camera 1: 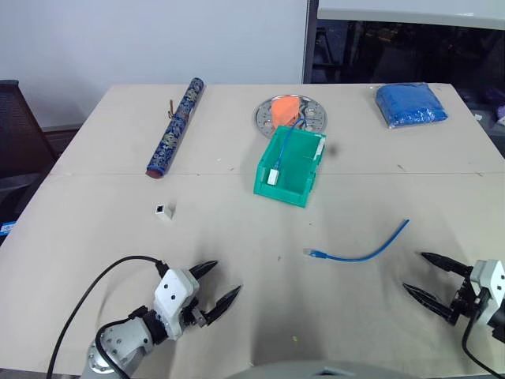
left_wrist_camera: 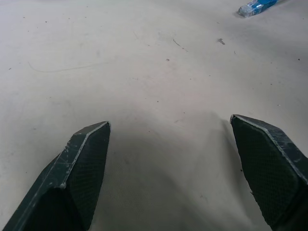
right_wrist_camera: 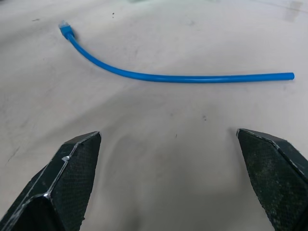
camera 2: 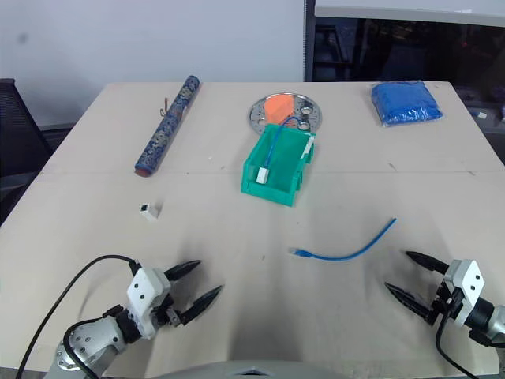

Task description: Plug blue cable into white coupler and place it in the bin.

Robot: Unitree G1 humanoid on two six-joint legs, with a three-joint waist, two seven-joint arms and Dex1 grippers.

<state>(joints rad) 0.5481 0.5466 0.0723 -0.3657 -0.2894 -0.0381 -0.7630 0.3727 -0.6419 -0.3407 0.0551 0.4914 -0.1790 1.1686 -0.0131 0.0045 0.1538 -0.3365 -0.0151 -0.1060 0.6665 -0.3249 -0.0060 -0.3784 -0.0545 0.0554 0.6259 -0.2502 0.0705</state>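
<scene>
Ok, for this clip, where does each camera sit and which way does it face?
Left eye view: on the head, looking forward and down over the table; shows left gripper, right gripper, bin, white coupler.
Right eye view: beside it, same scene.
Left wrist view: on the left wrist, along its open fingers, low over the table.
Right wrist view: on the right wrist, along its open fingers, toward the blue cable.
Shared: the cable's plug end appears in both wrist views.

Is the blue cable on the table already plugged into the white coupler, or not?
Not plugged. The blue cable lies alone on the table, its plug end bare; the white coupler sits apart, far to its left.
</scene>
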